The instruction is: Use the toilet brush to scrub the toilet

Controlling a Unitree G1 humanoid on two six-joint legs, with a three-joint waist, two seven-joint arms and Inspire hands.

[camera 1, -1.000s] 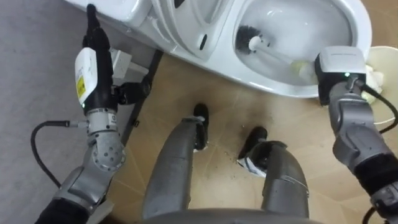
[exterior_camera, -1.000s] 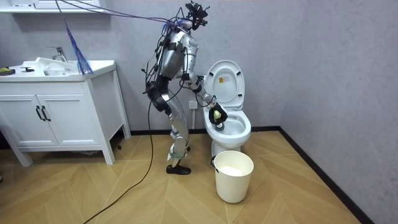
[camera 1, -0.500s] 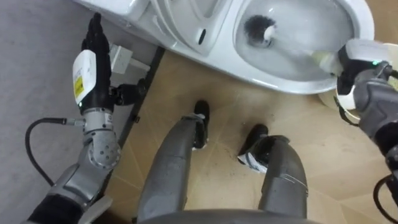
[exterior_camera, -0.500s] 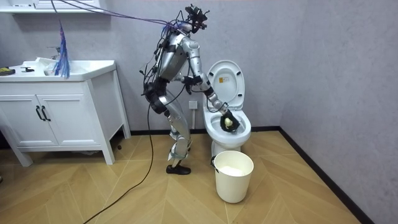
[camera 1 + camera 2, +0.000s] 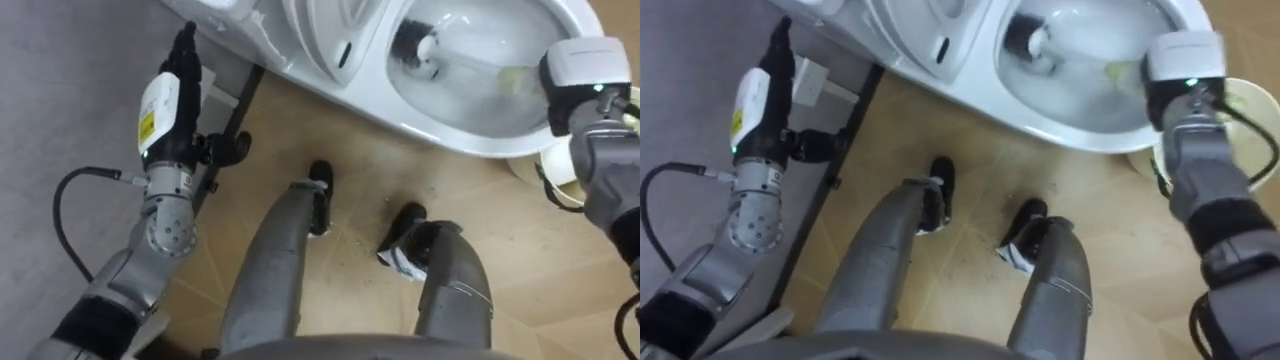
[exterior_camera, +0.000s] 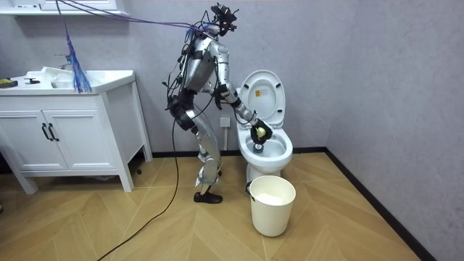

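White bucket (image 6: 272, 214) stood nearest on the floor, just before the toilet (image 5: 440, 135). The robot stood at the bowl's side: left hand (image 5: 172, 120) held apart, fingers straight and empty; right hand (image 5: 578, 70) closed about the handle of the toilet brush (image 5: 425, 48), its bristle head down inside the bowl. Lid (image 6: 262, 90) stood raised behind; brushing judged under way, with finishing the scrub and putting the brush away left.
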